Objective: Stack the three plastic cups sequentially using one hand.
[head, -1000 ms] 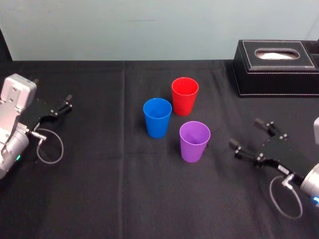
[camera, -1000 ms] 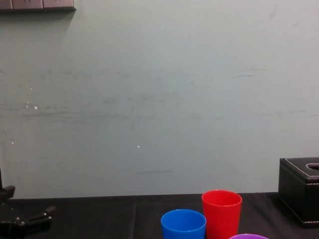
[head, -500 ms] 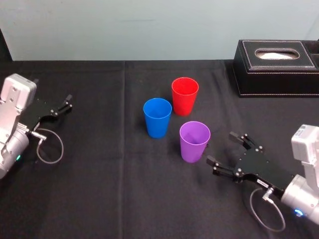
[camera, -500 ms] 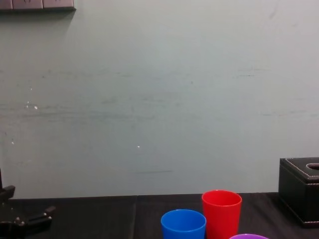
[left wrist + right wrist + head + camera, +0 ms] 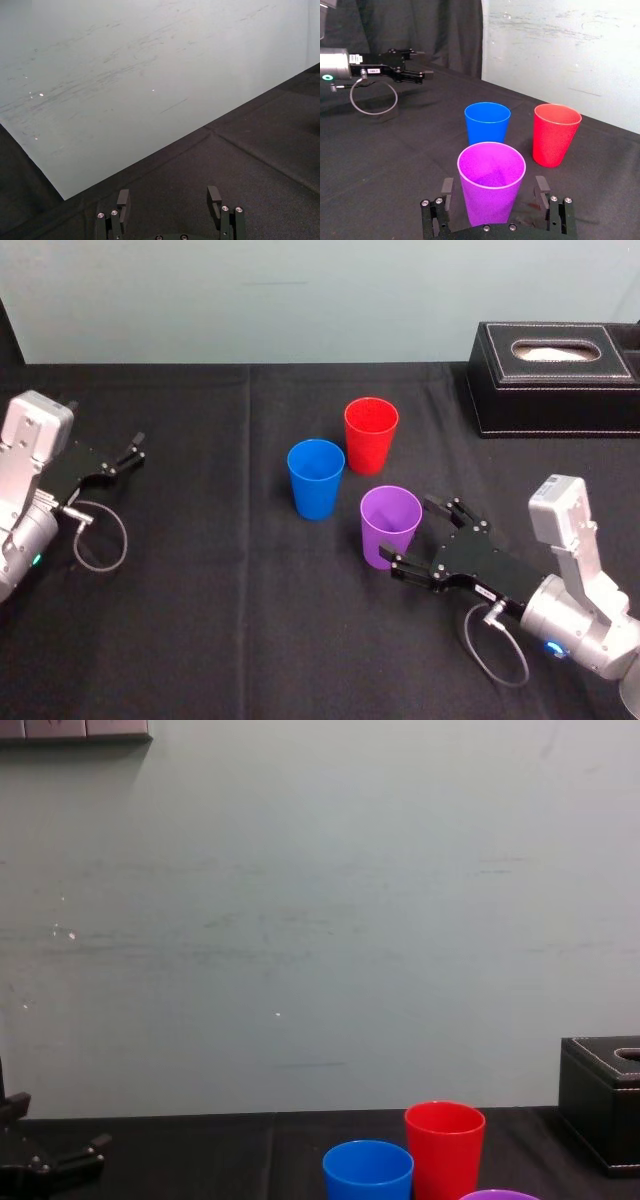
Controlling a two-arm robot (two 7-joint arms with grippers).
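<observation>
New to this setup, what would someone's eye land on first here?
Three bright cups stand upright mid-table on the black cloth: the red cup at the back, the blue cup left of it, the purple cup nearest. The right gripper has its jaws open on either side of the purple cup, not closed on it. The left gripper sits parked at far left, and a black box stands at back right.

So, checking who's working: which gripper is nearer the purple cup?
Right. The right gripper is open around the purple cup; the left gripper sits parked far to its left.
</observation>
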